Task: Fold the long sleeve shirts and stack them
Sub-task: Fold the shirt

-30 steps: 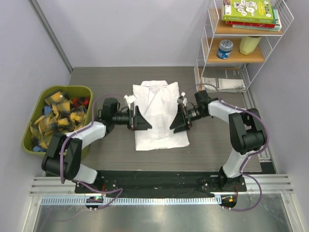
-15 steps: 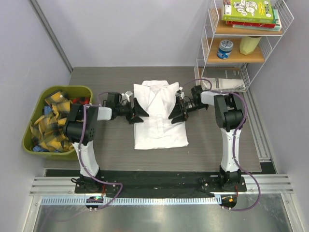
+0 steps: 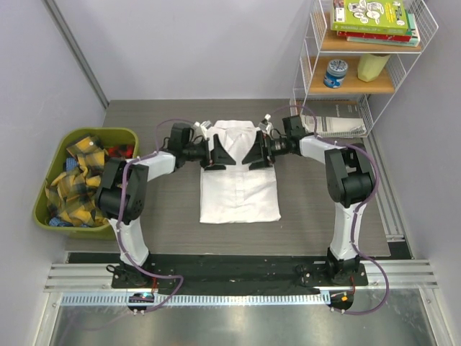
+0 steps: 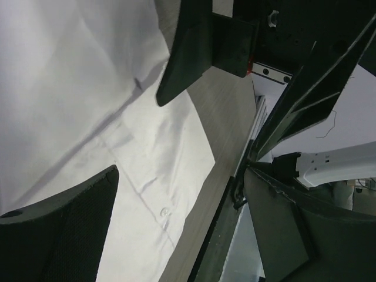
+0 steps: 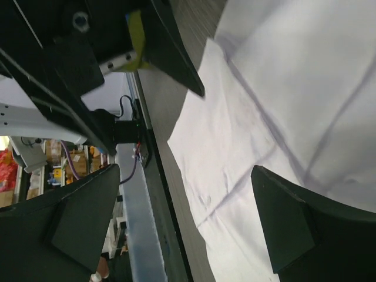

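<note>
One white long sleeve shirt (image 3: 239,193) lies flat at the centre of the frame on the grey worktop (image 3: 166,216). It is already gathered into a neat rectangle, collar toward the top. The left tool (image 3: 220,156) and right tool (image 3: 253,154) sit mirrored over its shoulders, both spread wide and holding nothing, probably so both upper corners can be taken together. A green bin (image 3: 108,132) of plaid cloths (image 3: 79,173) sits at far left.
</note>
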Tool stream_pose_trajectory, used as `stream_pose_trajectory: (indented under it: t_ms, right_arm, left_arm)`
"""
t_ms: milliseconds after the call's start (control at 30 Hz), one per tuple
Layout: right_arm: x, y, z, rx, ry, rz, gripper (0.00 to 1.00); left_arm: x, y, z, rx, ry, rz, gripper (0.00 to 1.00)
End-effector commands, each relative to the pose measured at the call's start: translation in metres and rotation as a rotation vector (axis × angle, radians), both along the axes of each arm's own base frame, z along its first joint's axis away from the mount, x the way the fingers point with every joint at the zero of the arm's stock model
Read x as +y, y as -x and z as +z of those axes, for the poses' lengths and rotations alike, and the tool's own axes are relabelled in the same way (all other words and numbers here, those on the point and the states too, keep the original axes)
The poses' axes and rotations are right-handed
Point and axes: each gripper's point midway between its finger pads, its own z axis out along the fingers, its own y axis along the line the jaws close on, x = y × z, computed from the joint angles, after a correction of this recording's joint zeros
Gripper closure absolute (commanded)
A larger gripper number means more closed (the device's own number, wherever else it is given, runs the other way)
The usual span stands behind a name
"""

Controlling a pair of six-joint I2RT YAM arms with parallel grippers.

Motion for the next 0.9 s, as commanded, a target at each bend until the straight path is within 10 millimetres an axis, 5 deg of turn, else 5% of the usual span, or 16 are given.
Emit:
stream_pose_trajectory:
  t_ms: [0, 233, 500, 633, 767, 867]
  right_arm:
    - [0.036, -0.043, 0.035, -0.093, -0.086, -0.098, 0.00]
    - [0.040, -0.058, -0.013, -0.005, -0.056, -0.172, 0.00]
    - [0.020, -0.058, -0.060, 0.056, 0.063, -0.181, 0.00]
    - [0.005, -0.059, -0.054, 0.024, 0.107, -0.145, 0.00]
    - [0.001, -0.049, -0.014, -0.053, 0.082, -0.083, 0.00]
    - [-0.005, -0.037, -0.006, -0.068, 0.096, -0.062, 0.00]
  left_arm:
    - [-0.018, -0.026, 0.006, -0.019, 0.050, 0.070, 0.12]
    - [-0.022, -0.048, -0.024, 0.027, 0.026, 0.127, 0.13]
    - [0.002, -0.048, -0.058, 0.097, -0.054, 0.173, 0.13]
    - [0.014, -0.047, -0.051, 0.083, -0.051, 0.165, 0.13]
    - [0.020, -0.045, -0.032, 0.034, -0.030, 0.143, 0.13]
    - [0.029, -0.041, -0.039, 0.045, -0.073, 0.148, 0.13]
